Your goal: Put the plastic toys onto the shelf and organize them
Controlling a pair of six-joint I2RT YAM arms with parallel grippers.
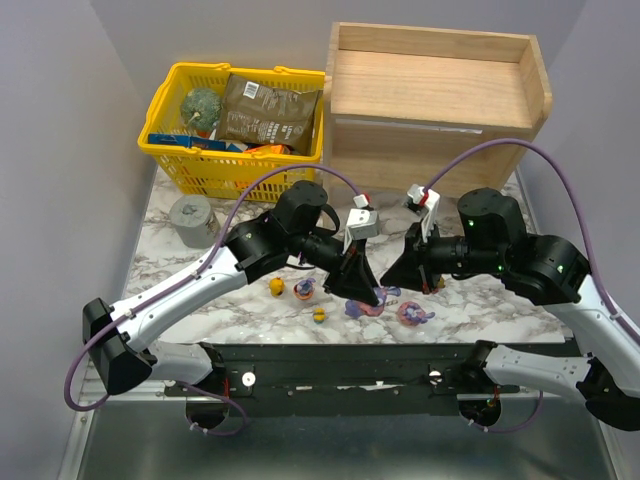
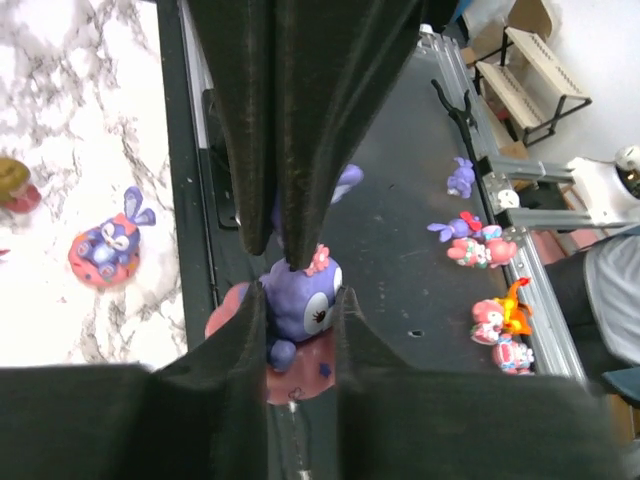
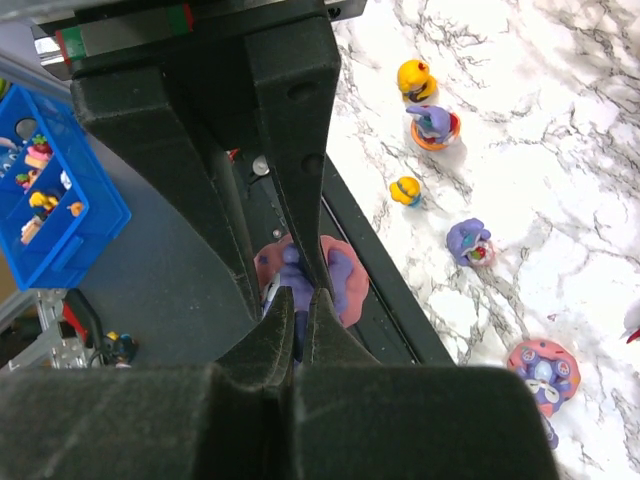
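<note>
Both grippers hold one purple bunny on a pink base (image 1: 385,293) in the air above the table's near edge. My left gripper (image 2: 297,292) is shut on its body (image 2: 305,305). My right gripper (image 3: 302,297) is shut on a thin purple part of it (image 3: 342,275). In the top view the left gripper (image 1: 358,285) and right gripper (image 1: 398,272) meet tip to tip. On the marble lie a yellow figure (image 1: 276,288), a bunny on an orange base (image 1: 304,289), a tiny yellow one (image 1: 318,315), a purple bunny (image 1: 362,306) and a pink-based bunny (image 1: 412,313). The wooden shelf (image 1: 430,95) stands at the back right.
A yellow basket (image 1: 235,130) with packets and a green ball stands at the back left. A grey cylinder (image 1: 192,220) stands in front of it. The black base rail (image 1: 340,365) runs along the near edge. A blue box (image 3: 45,200) sits below the table.
</note>
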